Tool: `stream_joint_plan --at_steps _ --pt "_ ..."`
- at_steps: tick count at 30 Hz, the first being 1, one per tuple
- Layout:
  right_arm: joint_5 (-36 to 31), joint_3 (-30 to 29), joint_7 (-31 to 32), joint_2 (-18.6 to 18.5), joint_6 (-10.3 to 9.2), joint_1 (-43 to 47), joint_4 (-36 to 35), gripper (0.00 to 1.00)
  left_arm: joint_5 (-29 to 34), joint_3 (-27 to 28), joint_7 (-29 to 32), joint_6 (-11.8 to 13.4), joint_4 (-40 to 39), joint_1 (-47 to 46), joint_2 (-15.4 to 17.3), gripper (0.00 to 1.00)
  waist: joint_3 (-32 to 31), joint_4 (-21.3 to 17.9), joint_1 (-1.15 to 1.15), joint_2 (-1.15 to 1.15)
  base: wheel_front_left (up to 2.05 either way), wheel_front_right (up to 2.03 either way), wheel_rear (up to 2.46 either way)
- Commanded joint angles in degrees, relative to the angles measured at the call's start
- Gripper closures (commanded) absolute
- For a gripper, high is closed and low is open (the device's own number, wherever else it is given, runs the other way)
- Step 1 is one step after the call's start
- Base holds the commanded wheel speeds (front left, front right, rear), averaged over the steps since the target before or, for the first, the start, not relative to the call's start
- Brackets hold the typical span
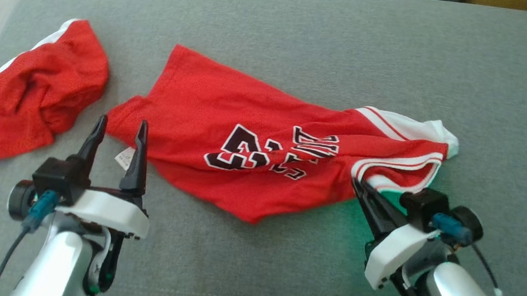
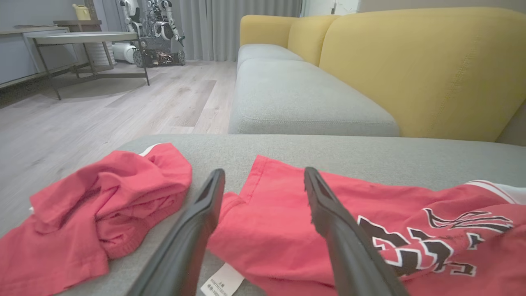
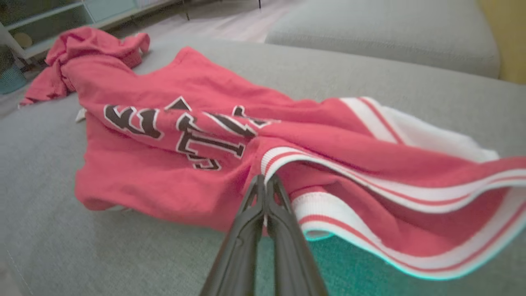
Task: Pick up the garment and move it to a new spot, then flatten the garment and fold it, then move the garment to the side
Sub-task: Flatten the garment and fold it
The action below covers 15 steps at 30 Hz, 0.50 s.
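Red jersey (image 1: 245, 132) spread on grey cushion (image 1: 303, 36); striped armhole edge seemingly pinched by closed right gripper (image 1: 356, 182); left gripper (image 1: 122, 122) held agape beside hem.

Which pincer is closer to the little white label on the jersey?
Left. The label lies within the open left pincer; the right pincer is shut on striped trim at the far end of the jersey.
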Motion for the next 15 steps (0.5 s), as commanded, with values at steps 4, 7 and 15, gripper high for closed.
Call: stream_joint_plan --at_steps 4,7,15 --pt "1.3 -0.3 0.2 -1.5 -0.04 1.7 -7.3 1.0 0.7 3.5 -0.7 -0.2 -2.5 -1.8 1.0 0.0 -0.8 -2.2 0.0 0.0 0.0 0.0 0.0" --pt "1.9 -2.0 1.7 -1.8 -0.04 4.5 -12.3 1.0 0.9 3.9 -0.7 -0.2 -2.9 -1.5 1.1 0.0 -1.1 -3.6 0.0 0.0 0.0 0.0 0.0" --pt "2.3 -7.0 7.5 -1.4 -0.04 11.4 -26.3 1.0 1.4 4.7 -0.7 -0.1 -4.0 -1.1 1.1 0.0 -0.8 -6.7 0.0 0.0 0.0 0.0 0.0"
